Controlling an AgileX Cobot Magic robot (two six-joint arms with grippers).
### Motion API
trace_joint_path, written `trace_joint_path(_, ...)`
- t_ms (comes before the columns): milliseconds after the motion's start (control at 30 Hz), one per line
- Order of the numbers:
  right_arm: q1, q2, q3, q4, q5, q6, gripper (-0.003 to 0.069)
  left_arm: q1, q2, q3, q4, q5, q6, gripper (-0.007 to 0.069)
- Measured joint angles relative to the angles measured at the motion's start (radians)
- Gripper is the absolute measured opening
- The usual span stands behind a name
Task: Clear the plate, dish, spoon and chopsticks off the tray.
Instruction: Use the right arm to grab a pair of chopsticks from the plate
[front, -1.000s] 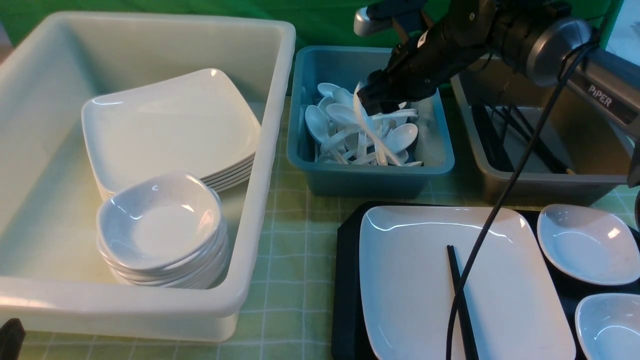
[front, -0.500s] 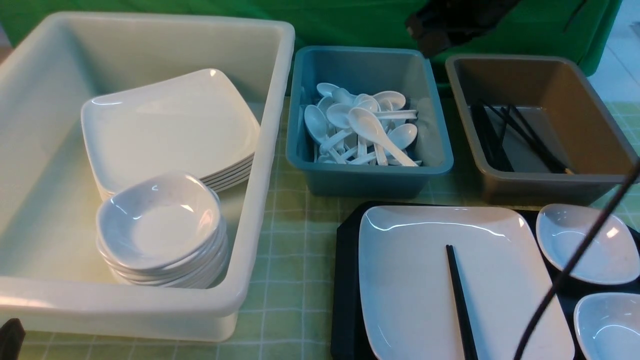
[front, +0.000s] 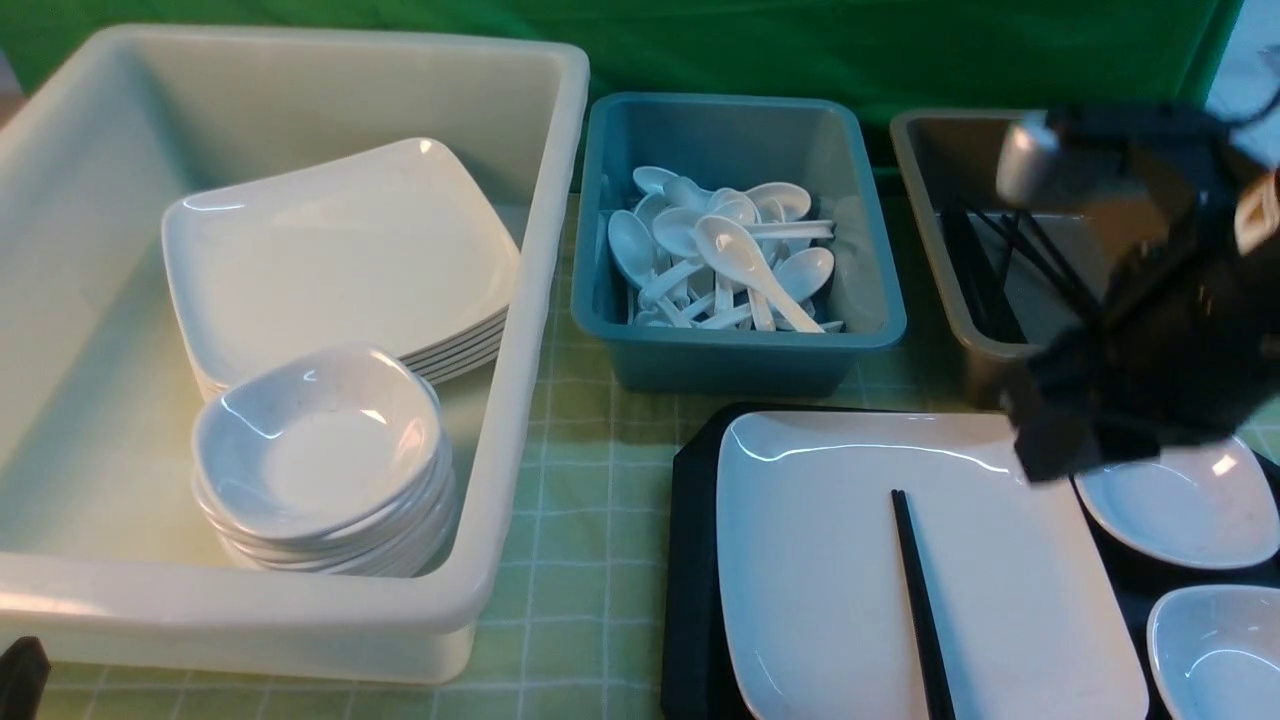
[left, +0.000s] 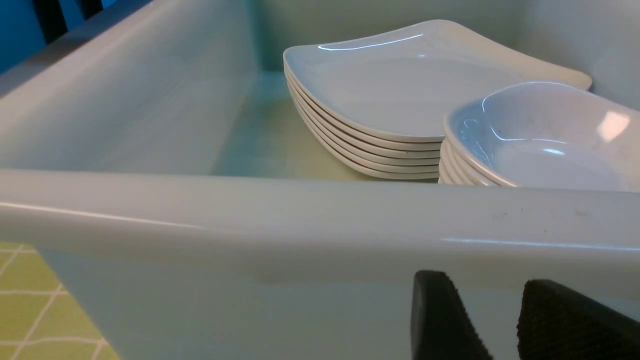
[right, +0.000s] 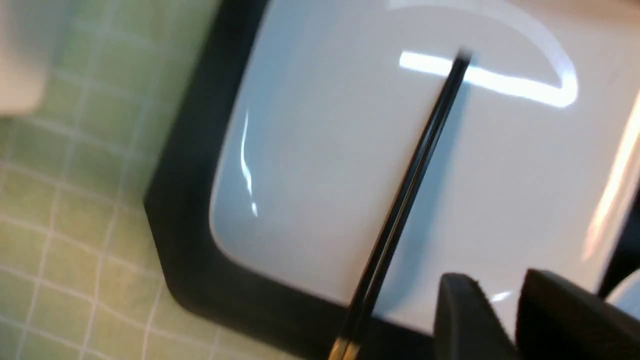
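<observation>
Cloth (front: 590, 470): green checks, covering our table.
Tray (front: 690, 560): black, at five o'clock; we see the plate (front: 820, 560) on it.
Chopsticks (front: 915, 590): on the plate, running six to twelve o'clock.
Spoon (front: 745, 255): topmost in the teal bin (front: 740, 360) at twelve o'clock.
Right gripper (right: 511, 325): above the plate, narrowly parted, empty.
Left gripper (left: 487, 310): beside the cream tub (left: 250, 225) at nine o'clock, parted, empty.
</observation>
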Motion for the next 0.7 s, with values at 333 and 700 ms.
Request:
trace_joint_path(333, 0.227, 0.060, 0.310, 0.029, -0.161, 0.165, 0.0339, 0.000, 0.000, 0.000, 0.000, 0.000, 0.000, 0.0223)
trace_joint_path(700, 0.238, 0.181, 0.310, -0.044, -0.257, 0.328, 0.0346, 0.000, 0.000, 0.000, 0.000, 0.000, 0.000, 0.0223)
